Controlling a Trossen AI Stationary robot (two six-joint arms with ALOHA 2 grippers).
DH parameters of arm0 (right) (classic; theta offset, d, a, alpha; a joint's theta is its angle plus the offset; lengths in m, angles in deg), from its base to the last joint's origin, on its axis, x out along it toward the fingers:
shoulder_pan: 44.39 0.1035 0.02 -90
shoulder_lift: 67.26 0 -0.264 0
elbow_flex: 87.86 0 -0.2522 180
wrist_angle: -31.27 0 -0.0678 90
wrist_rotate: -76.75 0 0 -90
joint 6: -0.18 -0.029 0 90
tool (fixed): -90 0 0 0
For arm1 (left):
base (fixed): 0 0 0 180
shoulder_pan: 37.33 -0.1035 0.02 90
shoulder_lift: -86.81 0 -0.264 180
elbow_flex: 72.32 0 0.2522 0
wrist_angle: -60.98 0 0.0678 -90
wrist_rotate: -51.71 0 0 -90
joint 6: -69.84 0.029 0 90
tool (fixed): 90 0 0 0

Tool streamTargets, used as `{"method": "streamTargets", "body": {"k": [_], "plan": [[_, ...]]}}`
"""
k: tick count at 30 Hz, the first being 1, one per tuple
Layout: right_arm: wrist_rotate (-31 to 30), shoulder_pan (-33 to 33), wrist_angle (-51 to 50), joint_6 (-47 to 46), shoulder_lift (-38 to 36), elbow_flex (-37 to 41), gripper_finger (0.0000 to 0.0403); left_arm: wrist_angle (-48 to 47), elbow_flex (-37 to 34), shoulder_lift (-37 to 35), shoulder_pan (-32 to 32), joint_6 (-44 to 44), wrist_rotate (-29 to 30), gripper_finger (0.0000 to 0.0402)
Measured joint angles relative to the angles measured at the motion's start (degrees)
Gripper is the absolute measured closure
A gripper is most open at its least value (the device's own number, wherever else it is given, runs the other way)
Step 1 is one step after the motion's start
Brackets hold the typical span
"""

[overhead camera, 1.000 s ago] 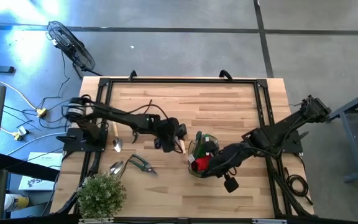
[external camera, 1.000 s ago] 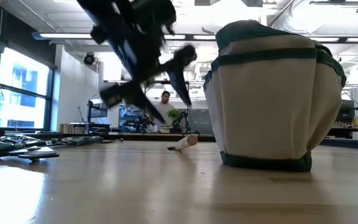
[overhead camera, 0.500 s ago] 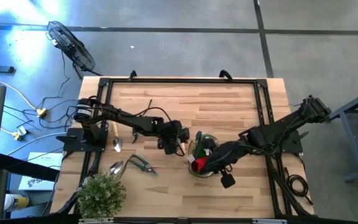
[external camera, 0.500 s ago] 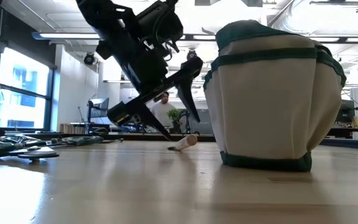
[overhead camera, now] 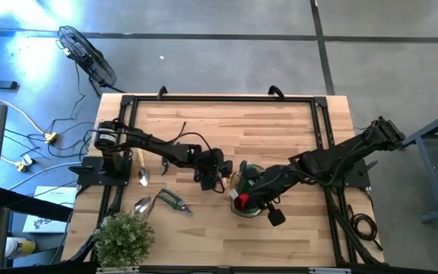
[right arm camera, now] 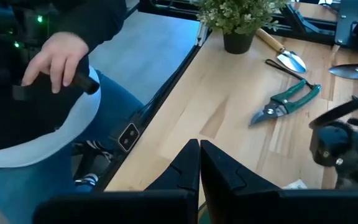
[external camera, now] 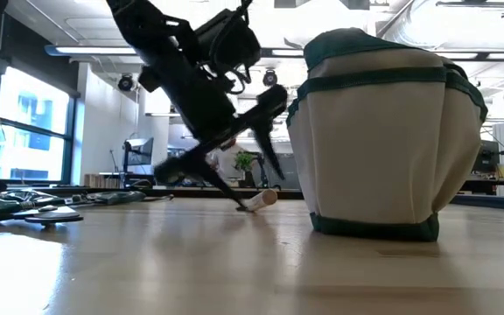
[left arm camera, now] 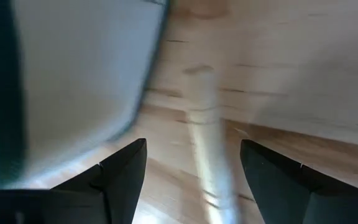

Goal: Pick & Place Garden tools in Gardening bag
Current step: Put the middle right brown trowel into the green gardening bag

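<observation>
The gardening bag (overhead camera: 248,190) stands upright near the table's middle, seen close up in the low view (external camera: 388,131), with a red piece (overhead camera: 239,202) in its mouth. A wooden tool handle (overhead camera: 221,180) lies on the table just left of the bag. My left gripper (external camera: 256,188) is open and slants down over the handle (left arm camera: 204,143), one finger on each side of it; no touch shows. My right gripper (right arm camera: 199,163) is shut and empty, and hovers above the bag (overhead camera: 253,199).
At the left lie a wooden-handled trowel (overhead camera: 141,167), a silver scoop (overhead camera: 143,205) and green-handled pruners (overhead camera: 173,202). A potted plant (overhead camera: 124,237) stands at the near left corner. A person (right arm camera: 55,68) stands at the near edge. Bare wood lies across the far half.
My left gripper has come down toward the wooden handle beside the bag and rolled about its own axis, still open, so its fingers now straddle the handle. My right gripper, still shut, has shifted a little toward the left over the bag.
</observation>
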Motion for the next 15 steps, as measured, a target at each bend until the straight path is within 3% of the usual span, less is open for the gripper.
{"method": "streamTargets", "body": {"k": [15], "plan": [[-0.27, 0.02, -0.09, 0.46, -0.02, 0.02, 0.0400, 4.20, 0.51, 2.93, 0.00, 1.30, -0.11, 0.0149]]}}
